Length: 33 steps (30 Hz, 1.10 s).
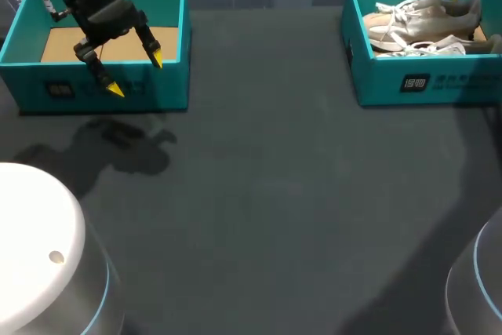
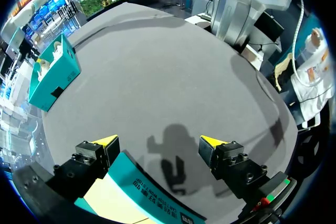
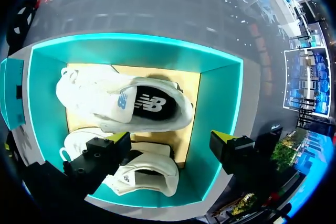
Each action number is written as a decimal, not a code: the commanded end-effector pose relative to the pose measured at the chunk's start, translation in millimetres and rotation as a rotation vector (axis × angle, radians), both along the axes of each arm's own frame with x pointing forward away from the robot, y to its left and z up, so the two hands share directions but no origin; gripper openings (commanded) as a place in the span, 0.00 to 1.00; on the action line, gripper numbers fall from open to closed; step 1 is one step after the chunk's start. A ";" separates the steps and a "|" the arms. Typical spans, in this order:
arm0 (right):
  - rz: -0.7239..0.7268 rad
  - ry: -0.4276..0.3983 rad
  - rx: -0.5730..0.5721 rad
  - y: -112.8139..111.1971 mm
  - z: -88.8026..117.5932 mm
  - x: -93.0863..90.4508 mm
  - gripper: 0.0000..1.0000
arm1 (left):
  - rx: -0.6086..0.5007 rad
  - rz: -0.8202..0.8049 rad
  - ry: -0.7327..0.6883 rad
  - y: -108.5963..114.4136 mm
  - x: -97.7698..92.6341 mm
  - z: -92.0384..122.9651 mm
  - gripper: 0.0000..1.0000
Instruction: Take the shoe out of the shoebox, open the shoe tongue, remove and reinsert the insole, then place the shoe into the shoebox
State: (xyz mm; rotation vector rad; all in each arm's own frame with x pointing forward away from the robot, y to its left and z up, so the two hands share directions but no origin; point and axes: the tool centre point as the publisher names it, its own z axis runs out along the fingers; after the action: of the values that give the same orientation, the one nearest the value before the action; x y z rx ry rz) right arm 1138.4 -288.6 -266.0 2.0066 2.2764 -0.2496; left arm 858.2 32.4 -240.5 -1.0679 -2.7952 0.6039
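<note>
Right gripper [image 3: 170,138]: spread, over shoebox [image 1: 423,84], upper right.
Left gripper [image 1: 136,74]: spread, upper left.
Grasp: best pinch shoe [image 3: 126,103] collar, lift straight.

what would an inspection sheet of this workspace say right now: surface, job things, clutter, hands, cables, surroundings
surface: dark grey table, bare across the middle
job's things: teal shoebox at the far right, with a white shoe and a second shoe lying inside; empty teal box at the far left, cardboard floor showing
clutter: nothing seen
hands: left hand open and empty, over the empty teal box's front wall; right hand open and empty, above the shoes in the shoebox
cables: nothing seen on the table
surroundings: nothing seen reaching over the table
</note>
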 end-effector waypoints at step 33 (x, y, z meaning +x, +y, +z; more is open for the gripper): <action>-0.030 -0.015 0.095 85.3 65.3 -135.0 1.00 | 0.224 1.574 0.174 100.8 27.8 48.7 1.00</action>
State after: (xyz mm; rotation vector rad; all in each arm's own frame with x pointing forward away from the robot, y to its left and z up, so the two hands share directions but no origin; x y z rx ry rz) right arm 1012.3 -204.1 -201.5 2.0850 2.3126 -0.1410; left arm 890.1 126.4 -191.5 0.4410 -3.0536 0.4476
